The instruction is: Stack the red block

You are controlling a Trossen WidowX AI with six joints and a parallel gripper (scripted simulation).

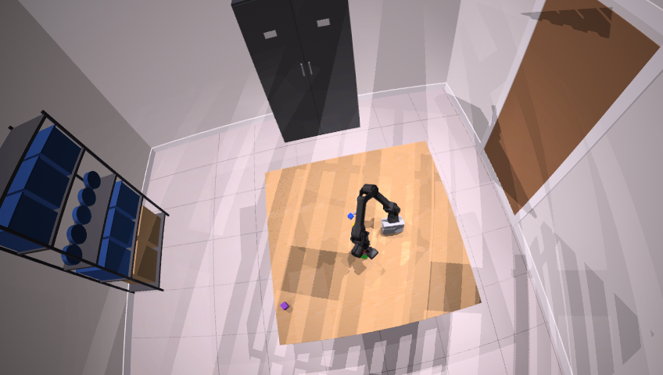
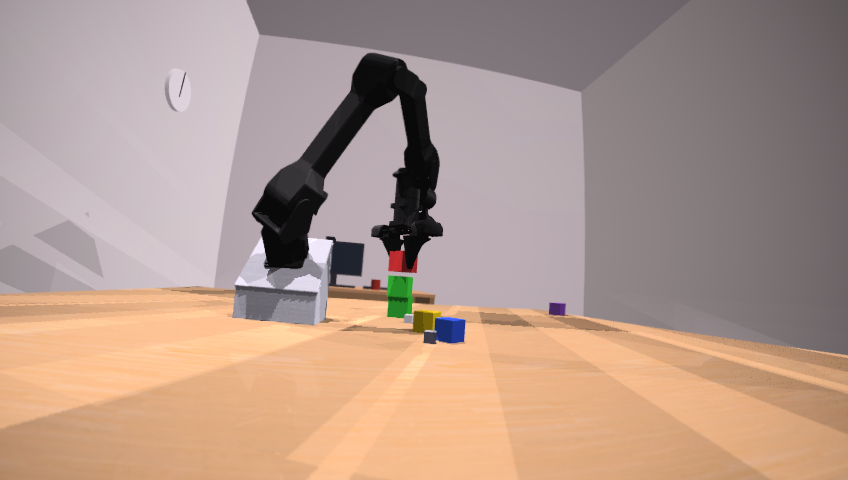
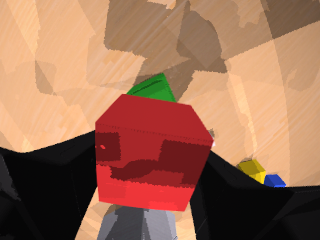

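Exterior view, item one: red block (image 2: pixel 402 261), a cube held in the air between the two black fingers of the gripper (image 2: pixel 407 245), which is clamped on its upper sides. The block hangs directly above the green tower (image 2: pixel 399 295), with a thin strip of background showing between its underside and the tower's top face; the two are apart, not touching.

Item two: green tower, two green cubes stacked, upright on the wooden table (image 2: pixel 178 380). In the wrist view only a wedge of the tower's green top (image 3: pixel 154 88) shows past the far upper edge of the red block (image 3: pixel 150 154), which fills the middle of that picture between the dark fingers.

Item three: arm (image 2: pixel 339 136), black, arched up from a pale grey base (image 2: pixel 282 288) and bent down so the gripper points straight at the table.

Item four: loose cubes on the table near the tower's foot, on the camera side: a yellow block (image 2: pixel 426 320), a blue block (image 2: pixel 450 329) touching or just beside it, a small grey cube (image 2: pixel 429 336) in front, and a small white cube (image 2: pixel 408 318) beside the tower.

Item five: purple block (image 2: pixel 557 308), well apart to the right.

Top view: gripper (image 1: pixel 363 251) over the tower site, green barely visible beneath it.
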